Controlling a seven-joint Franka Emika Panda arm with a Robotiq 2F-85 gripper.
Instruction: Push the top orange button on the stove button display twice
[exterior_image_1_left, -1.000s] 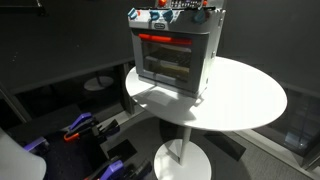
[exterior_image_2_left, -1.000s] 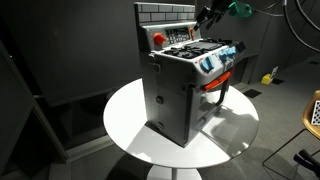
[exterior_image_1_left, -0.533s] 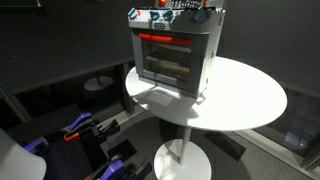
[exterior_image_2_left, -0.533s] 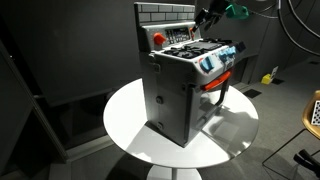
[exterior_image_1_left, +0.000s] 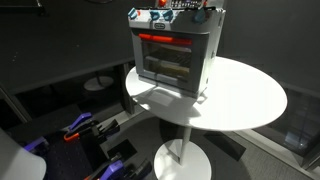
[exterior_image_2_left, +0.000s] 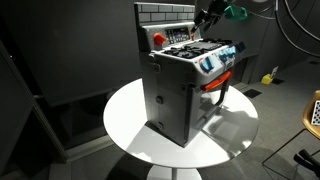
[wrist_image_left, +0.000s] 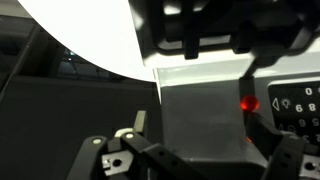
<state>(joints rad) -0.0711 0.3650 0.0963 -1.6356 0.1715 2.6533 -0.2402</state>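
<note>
exterior view: high, facing stove (exterior_image_1_left: 172, 55) door | exterior view: stove (exterior_image_2_left: 170, 95) side-on | wrist view: close, shares stove (wrist_image_left: 200, 110)

A dim lab-like studio: black walls (exterior_image_2_left: 70, 50), a white pedestal table (exterior_image_1_left: 250, 100), scattered gear (exterior_image_1_left: 80, 128) on the floor.

Grey toy stove (exterior_image_1_left: 172, 55) standing upright on a round white table (exterior_image_1_left: 250, 100).
The boxy stove is sitting toward one side of the tabletop, its glass door appearing shut, with a red bar handle and an orange-red strip running above the glass. The button display (exterior_image_2_left: 213, 58), a narrow dark panel, is lying along the raised back panel beside a red knob; its buttons are showing too small to tell apart there. In the wrist view, part of the panel (wrist_image_left: 300, 105) is showing white symbols beside a glowing red spot.
</note>
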